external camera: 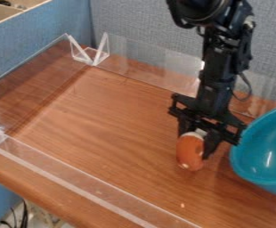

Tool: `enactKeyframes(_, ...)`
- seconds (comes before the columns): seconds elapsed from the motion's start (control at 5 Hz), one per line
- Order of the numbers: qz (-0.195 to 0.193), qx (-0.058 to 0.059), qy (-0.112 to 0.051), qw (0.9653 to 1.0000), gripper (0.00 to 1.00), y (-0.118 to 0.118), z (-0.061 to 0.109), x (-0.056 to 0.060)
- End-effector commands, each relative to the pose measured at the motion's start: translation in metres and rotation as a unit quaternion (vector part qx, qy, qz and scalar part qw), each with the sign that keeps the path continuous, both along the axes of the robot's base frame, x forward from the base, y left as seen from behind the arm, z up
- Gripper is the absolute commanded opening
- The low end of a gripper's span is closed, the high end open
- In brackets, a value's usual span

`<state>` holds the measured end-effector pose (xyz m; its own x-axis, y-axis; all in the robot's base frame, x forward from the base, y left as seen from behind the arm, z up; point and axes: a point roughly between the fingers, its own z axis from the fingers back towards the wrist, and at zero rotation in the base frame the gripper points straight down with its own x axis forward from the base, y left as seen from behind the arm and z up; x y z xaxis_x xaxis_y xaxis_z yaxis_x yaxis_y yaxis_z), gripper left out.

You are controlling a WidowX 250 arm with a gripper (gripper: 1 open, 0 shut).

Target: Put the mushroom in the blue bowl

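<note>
Hand (197, 140) closed on mushroom (191, 151), hanging just above table (93, 116) beside blue bowl (266, 148); risk of slipping free or clipping the bowl's rim if carried across too low.

Warm wood, teal plastic, black metal

The mushroom (191, 152) is showing a reddish-orange cap with a pale cream patch at its top, hanging from the black gripper (201, 137); the blue bowl (266, 149) is gleaming a glossy teal; the table (93, 116) is glowing reddish-brown with fine wood grain, edged by clear plastic walls (57, 169), with blue fabric panels (141, 27) behind.
</note>
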<state>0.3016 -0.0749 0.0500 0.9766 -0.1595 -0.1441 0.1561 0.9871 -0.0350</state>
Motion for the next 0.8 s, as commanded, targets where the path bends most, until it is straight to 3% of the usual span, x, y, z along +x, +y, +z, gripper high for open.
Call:
enactKeyframes(0.0,-0.012,-0.008,-0.043,0.999,0.0,0.01,0.029,0.008)
enactKeyframes(0.4,-0.003,-0.007,-0.04,0.9992,0.0,0.023,0.013,0.017)
enactKeyframes(0.6,-0.011,-0.008,-0.038,0.9992,0.0,0.011,0.013,0.022)
